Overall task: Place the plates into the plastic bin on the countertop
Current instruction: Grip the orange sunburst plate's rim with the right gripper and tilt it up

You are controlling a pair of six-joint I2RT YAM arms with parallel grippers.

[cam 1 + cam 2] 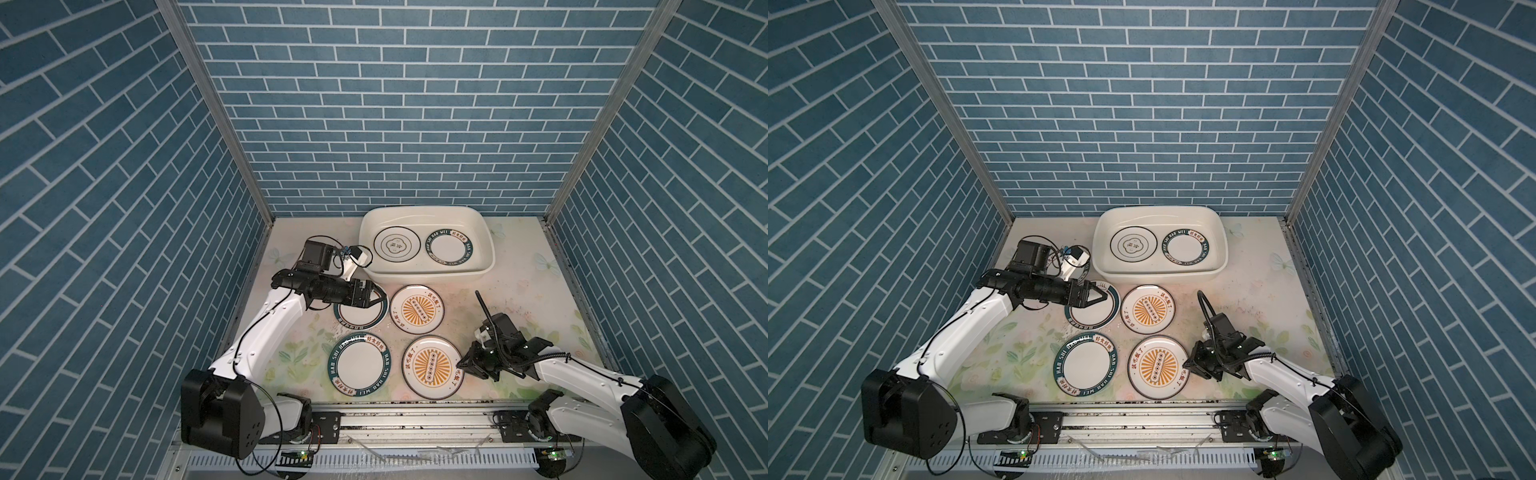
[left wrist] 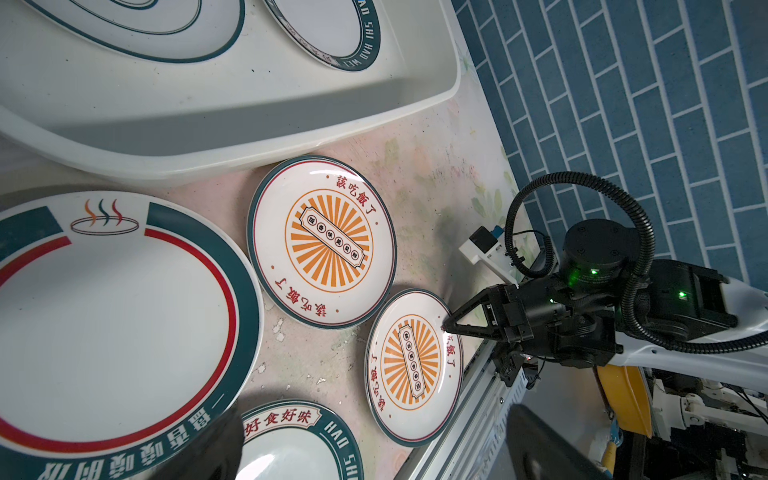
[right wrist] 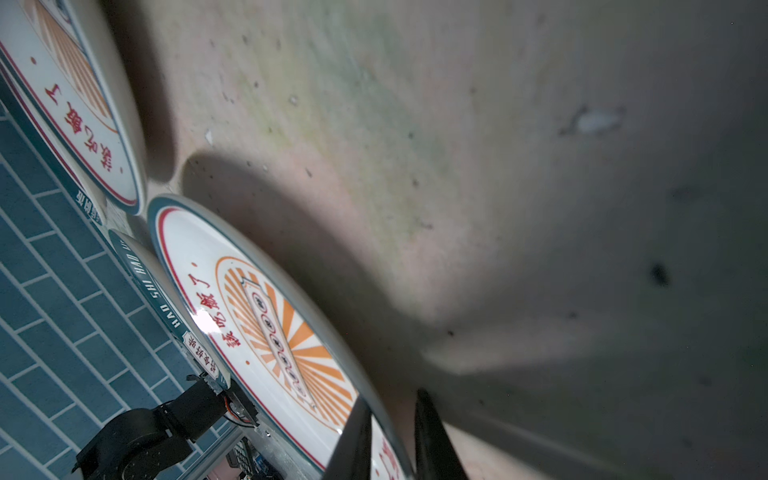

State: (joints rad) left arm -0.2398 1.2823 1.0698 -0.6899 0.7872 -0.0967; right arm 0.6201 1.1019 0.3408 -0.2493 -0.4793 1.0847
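STEP: right gripper (image 2: 446, 326) at near sunburst plate (image 1: 432, 368) — lying on the countertop (image 1: 519, 299), well apart from plastic bin (image 1: 432, 276) | GRIP: jaws straddle its rim, almost closed; firm hold cannot be told | ADVICE: clamp fully, lift level — then clear the tub's front wall.

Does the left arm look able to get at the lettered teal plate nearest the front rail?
Probably yes. The lettered teal plate lies uncovered, next to the steam-logo plate under the left gripper, and the right gripper works at the near sunburst plate, not over it.
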